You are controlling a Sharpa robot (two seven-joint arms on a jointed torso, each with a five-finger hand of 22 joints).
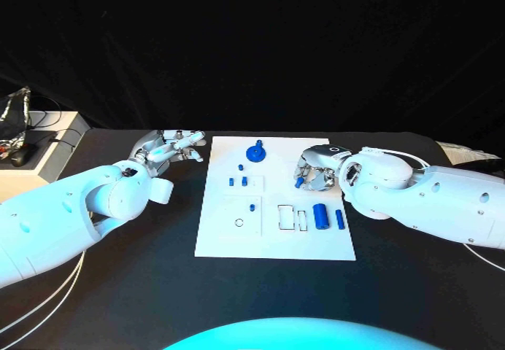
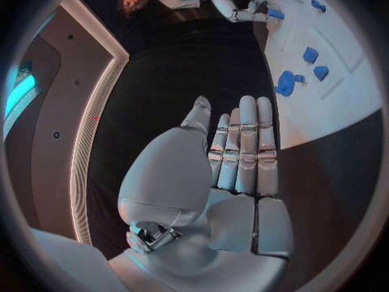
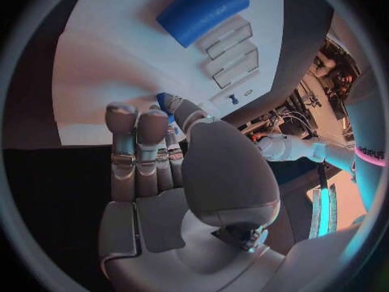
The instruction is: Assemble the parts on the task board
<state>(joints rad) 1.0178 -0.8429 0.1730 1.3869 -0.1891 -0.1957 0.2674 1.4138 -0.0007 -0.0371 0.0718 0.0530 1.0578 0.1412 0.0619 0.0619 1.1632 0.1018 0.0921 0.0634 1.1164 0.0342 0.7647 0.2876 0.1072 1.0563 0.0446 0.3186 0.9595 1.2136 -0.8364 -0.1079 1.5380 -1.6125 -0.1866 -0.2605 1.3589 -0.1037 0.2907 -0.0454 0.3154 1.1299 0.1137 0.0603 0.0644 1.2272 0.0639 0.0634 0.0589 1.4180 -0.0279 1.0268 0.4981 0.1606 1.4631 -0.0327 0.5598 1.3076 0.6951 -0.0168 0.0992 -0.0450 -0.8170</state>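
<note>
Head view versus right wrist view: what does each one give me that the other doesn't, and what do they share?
Head view alone: the whole task board, the round blue part at its far end, the small blue pieces beside it, and the left hand off the board's edge, holding nothing.

Right wrist view alone: the small blue part pinched at the right hand's fingertips, seen close up.

Both: the right hand over the board, the large blue cylinder and the empty rectangular slots next to it.
</note>
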